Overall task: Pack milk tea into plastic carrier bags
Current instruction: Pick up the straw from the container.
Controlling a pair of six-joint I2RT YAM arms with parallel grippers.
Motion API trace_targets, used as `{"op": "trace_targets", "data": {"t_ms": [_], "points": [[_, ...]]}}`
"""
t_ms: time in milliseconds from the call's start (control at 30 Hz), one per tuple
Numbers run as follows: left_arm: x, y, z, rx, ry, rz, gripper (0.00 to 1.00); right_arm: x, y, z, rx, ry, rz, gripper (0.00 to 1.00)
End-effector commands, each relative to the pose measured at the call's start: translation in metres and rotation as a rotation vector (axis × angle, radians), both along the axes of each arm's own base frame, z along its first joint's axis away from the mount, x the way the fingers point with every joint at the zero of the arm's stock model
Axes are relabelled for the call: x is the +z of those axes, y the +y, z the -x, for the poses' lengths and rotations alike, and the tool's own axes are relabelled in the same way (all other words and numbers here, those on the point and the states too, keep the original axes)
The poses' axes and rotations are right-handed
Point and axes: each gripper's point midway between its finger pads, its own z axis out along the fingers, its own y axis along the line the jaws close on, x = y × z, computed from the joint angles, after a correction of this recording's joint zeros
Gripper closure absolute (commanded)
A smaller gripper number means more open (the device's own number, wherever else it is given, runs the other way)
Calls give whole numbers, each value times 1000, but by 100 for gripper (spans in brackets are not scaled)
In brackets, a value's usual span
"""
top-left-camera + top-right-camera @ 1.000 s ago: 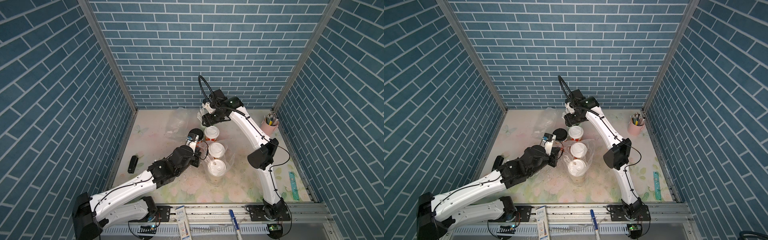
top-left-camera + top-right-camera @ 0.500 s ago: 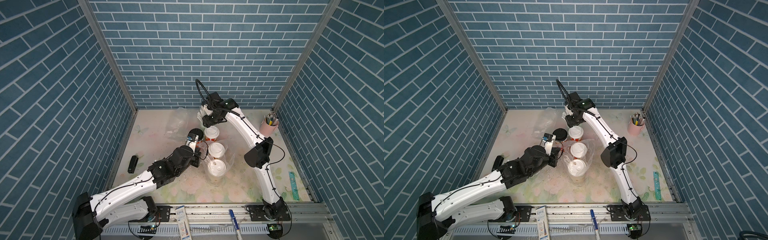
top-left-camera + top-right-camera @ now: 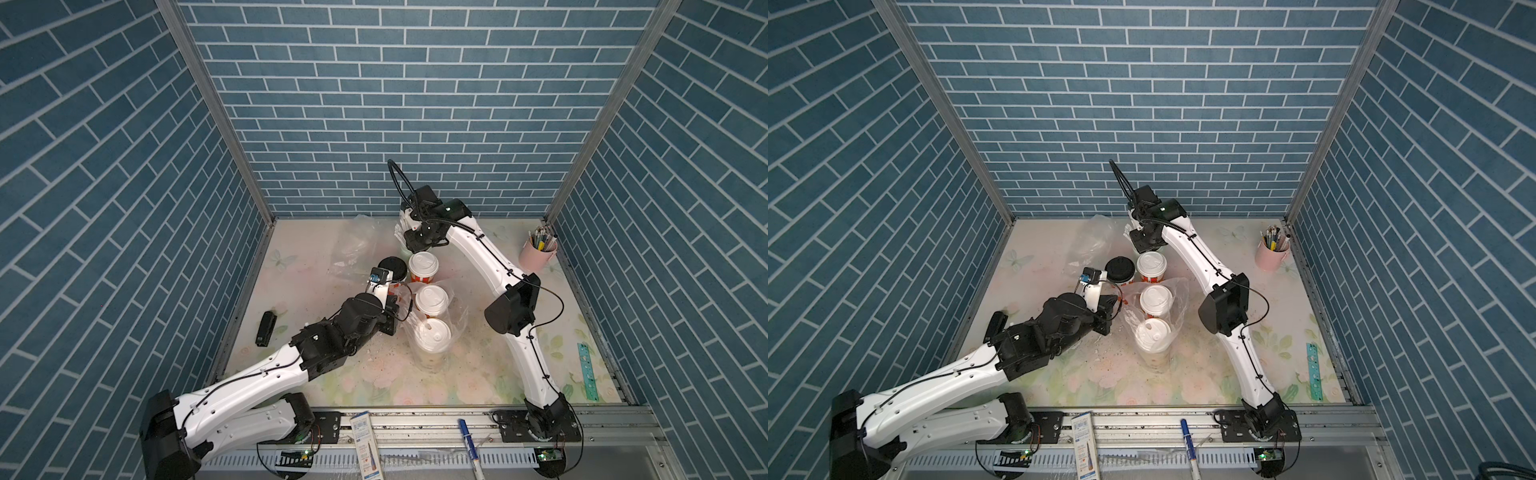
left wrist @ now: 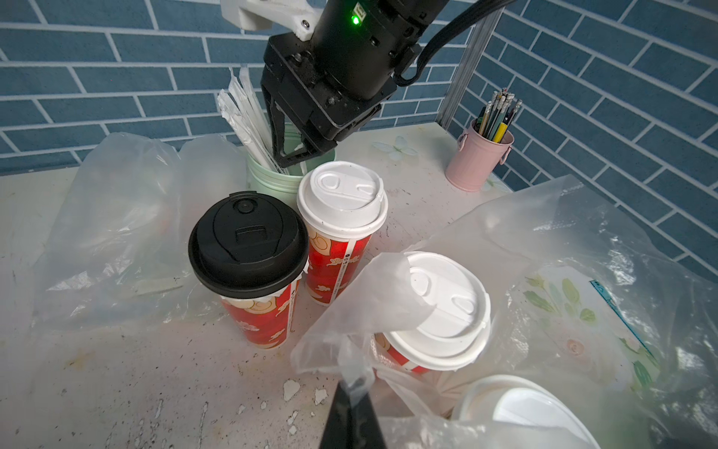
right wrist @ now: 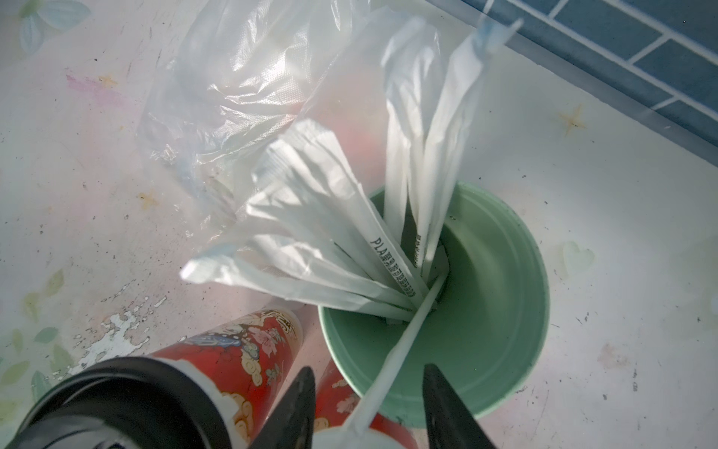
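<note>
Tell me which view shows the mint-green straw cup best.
The right wrist view: it looks into the mint-green cup, showing the wrapped straws and one between the open jaws of the right gripper. The left wrist view shows only its side behind the red cups; in both top views the gripper nearly hides it.

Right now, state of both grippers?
Left gripper: shut, pinching the plastic bag edge.
Right gripper: open, jaws either side of one wrapped straw, not gripping yet.

Only thing I can actually read is "PLA" on one straw wrapper (image 5: 382, 252); the print after it's too blurry
</note>
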Motion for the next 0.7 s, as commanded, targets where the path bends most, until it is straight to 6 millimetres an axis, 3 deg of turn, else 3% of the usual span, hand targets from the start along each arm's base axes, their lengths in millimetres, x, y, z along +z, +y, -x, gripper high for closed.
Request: {"op": "trace_targets", "data": {"t_ms": [0, 233, 667], "points": [[-4, 6, -1, 22, 0, -10, 100, 2, 2, -8, 12, -49, 22, 57], [-5, 5, -1, 18, 0, -14, 100, 0, -2, -11, -1, -62, 47, 69], [-5, 3, -2, 14, 0, -16, 100, -8, -13, -13, -27, -67, 110, 78]]}}
